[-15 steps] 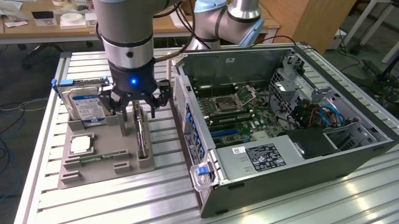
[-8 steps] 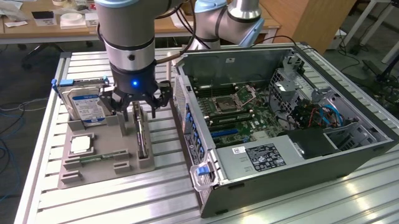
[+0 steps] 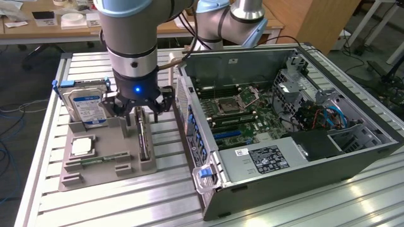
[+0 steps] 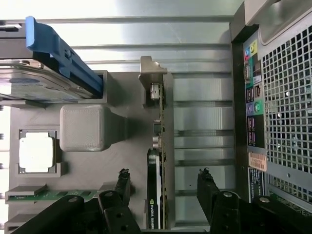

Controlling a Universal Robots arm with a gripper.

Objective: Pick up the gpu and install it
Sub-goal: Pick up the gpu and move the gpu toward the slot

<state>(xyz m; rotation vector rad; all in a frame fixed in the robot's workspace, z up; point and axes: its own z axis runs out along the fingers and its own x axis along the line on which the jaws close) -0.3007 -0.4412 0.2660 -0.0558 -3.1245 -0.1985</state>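
hovering over the gpu [image 3: 144,142], our gripper [image 3: 140,112] is released, grasping nothing. we see it standing on edge in a gray holder [image 3: 110,140].

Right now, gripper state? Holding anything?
Gripper: open, holding nothing; jaws stand either side of the gpu, clear of it.

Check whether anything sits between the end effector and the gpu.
Nothing visible does. The open end effector hangs over the gpu, one finger to each side of the card's upper edge, with only bare gap between. The gpu stands on edge in the gray holder; the hard drive stands apart, in another slot.
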